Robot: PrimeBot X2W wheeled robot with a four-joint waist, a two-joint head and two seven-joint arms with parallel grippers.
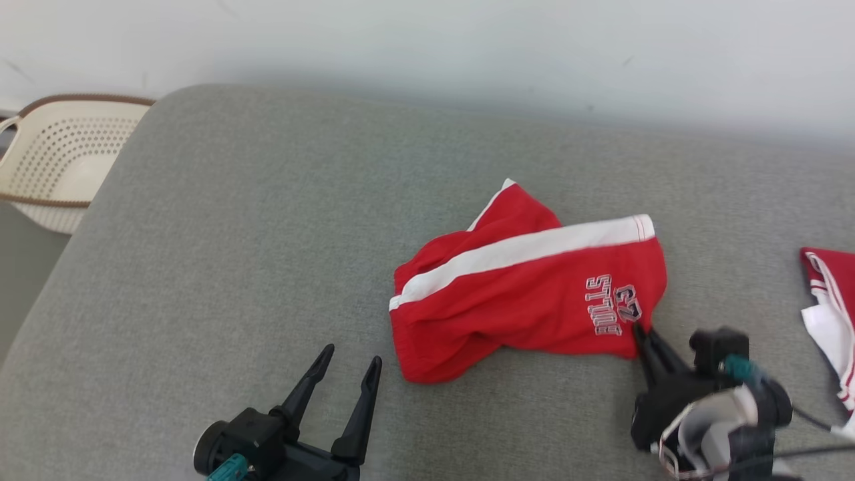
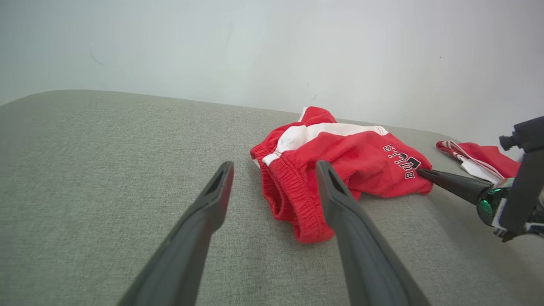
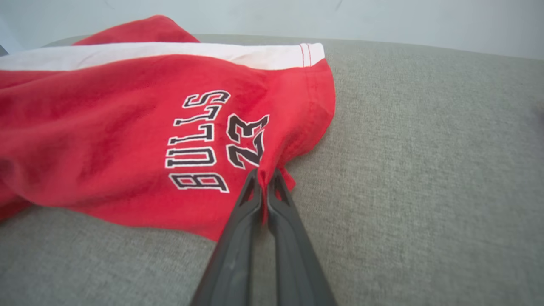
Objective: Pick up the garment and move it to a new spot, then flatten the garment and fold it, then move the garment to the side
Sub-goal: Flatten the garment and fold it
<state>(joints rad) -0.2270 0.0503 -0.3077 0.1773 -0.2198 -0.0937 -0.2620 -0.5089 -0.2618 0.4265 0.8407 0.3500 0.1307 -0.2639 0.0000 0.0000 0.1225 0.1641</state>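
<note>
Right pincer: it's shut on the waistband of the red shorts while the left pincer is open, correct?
Not the waistband: the right wrist view shows the right pincer shut on the leg edge of the red shorts, beside the BULLS 23 print. The left pincer is open.

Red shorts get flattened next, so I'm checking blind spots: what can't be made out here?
Head view: red shorts, underside and second leg hidden by their own folds.
Right wrist view: their waistband, cut off by the left edge.
Head view: red-and-white garment, cut off by the right edge.
</note>
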